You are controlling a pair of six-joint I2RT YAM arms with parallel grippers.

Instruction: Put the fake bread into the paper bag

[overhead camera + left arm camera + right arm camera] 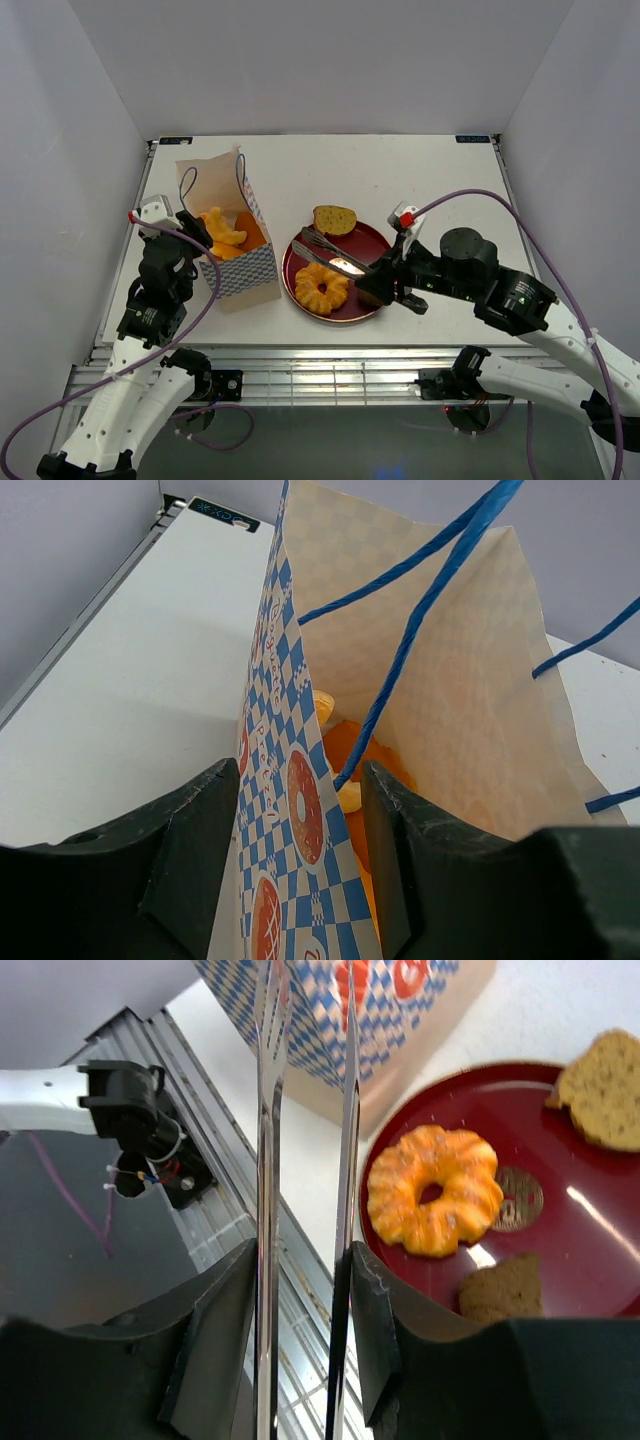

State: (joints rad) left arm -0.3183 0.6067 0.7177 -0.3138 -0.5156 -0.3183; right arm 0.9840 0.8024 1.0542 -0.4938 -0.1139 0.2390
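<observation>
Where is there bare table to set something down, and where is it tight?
Free: the far table strip behind the paper bag and plate, and the far-right corner. Crowded: the plate under the tongs, its narrow gap to the bag, the near edge by the left arm and right arm.

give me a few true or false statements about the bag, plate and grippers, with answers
1. The paper bag holds orange pastries. True.
2. The left gripper is open and clear of the bag. False: it pinches the bag's wall.
3. The right gripper holds metal tongs. True.
4. The ring pastry is caught in the tongs. False: it lies on the red plate.
</observation>
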